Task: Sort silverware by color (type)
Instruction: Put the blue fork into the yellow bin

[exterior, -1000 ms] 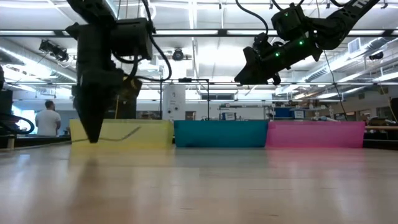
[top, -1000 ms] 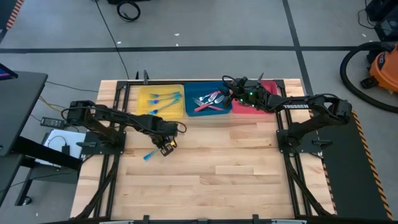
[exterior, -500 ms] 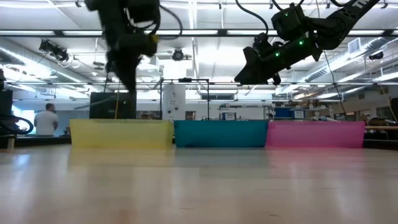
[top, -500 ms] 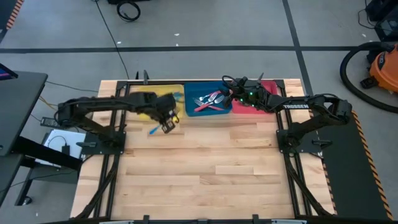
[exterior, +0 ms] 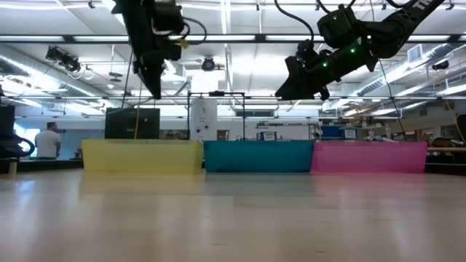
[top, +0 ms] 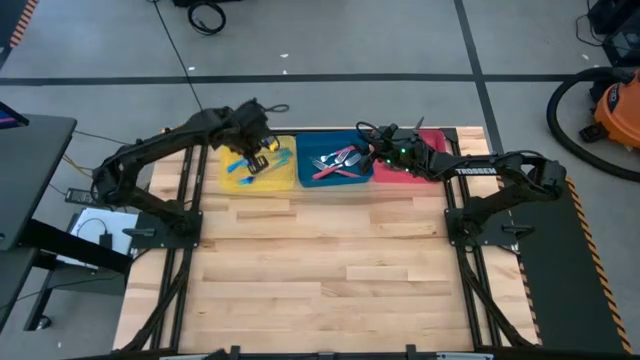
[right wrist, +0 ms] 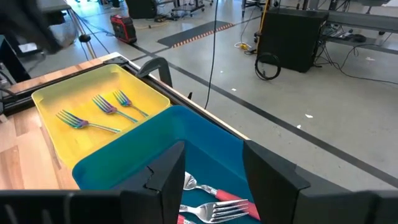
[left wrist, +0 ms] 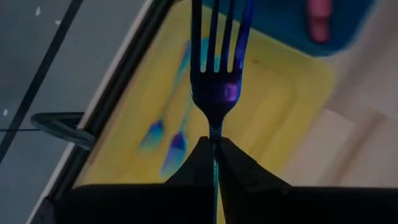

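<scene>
The left gripper (left wrist: 214, 146) pinches an iridescent fork (left wrist: 216, 68) by its handle, above the yellow tray (top: 285, 176) at the table's far edge. The fork looks light, stiff and slippery: grip mid-handle. The right gripper (right wrist: 211, 171), jaws spread, hovers over the blue tray (top: 335, 186).

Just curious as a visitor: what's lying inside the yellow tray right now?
Inside the yellow tray lie three iridescent blue forks. The left claw holds a fourth fork above it.
</scene>
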You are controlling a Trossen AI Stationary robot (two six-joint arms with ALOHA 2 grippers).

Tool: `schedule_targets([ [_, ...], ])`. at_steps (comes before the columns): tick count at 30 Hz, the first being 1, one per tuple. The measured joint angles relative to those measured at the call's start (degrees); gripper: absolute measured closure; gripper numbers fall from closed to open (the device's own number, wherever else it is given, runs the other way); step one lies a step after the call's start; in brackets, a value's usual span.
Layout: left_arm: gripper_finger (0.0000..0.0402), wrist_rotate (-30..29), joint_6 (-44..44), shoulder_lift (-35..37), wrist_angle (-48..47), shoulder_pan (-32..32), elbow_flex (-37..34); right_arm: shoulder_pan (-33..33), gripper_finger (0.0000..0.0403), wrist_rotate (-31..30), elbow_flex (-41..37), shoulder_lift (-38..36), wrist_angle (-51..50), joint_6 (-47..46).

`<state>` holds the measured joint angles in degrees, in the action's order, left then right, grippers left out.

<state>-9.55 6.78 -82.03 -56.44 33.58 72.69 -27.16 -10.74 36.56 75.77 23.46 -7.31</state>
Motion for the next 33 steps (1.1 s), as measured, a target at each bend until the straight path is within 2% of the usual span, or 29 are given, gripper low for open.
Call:
schedule_targets([
  [7,0.0396,5.1,3.9,-6.2,0.3,6.6,0.0,0.0,0.0234,0.0,0.0,0.0,-0.6,0.0],
  [13,0.0396,6.3,8.7,-12.9,0.5,6.7,0.0,0.0,0.0234,0.0,0.0,0.0,-2.0,0.0],
  [19,0.0395,6.4,9.4,-17.2,1.0,6.8,0.0,0.0,0.0234,0.0,0.0,0.0,-3.9,0.0],
  [33,0.0364,7.4,12.0,-19.3,1.3,6.8,0.0,1.2,0.0234,0.0,0.0,0.0,-6.3,-0.6],
])
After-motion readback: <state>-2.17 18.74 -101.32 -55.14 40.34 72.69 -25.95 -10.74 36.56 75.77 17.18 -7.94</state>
